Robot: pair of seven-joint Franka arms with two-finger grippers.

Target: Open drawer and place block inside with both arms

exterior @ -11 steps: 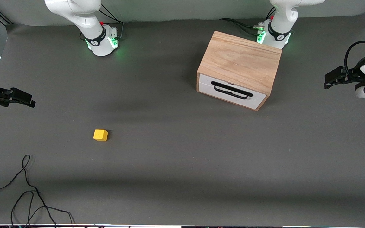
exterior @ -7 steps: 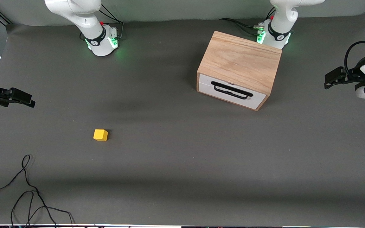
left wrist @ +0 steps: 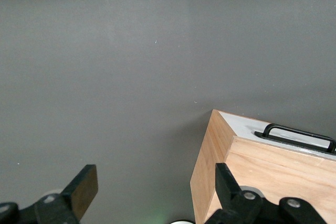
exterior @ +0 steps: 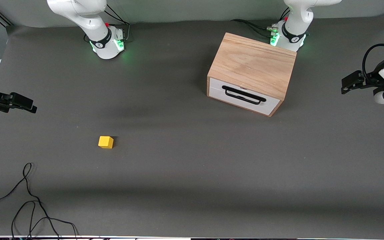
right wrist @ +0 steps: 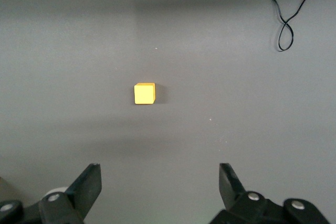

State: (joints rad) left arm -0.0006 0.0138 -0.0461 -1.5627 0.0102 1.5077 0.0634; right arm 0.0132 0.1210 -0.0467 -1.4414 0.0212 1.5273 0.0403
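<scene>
Right gripper (right wrist: pixel 157 190) hangs spread wide above the table (exterior: pixel 178 173), with the yellow block (exterior: pixel 105 142) sitting loose toward the right arm's end. Drawer (exterior: pixel 243 96) is shut in its wooden box (exterior: pixel 253 65). Left gripper (left wrist: pixel 155 192) is spread wide by the box.

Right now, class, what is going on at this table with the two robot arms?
Nothing is being handled yet. The white-fronted drawer with its black bar handle sits shut in the light-wood box, near the left arm's base. The small yellow cube lies alone on the grey table, nearer the front camera, toward the right arm's end. The left gripper hangs open above the box's edge, and the right gripper hangs open above the table near the cube.
</scene>
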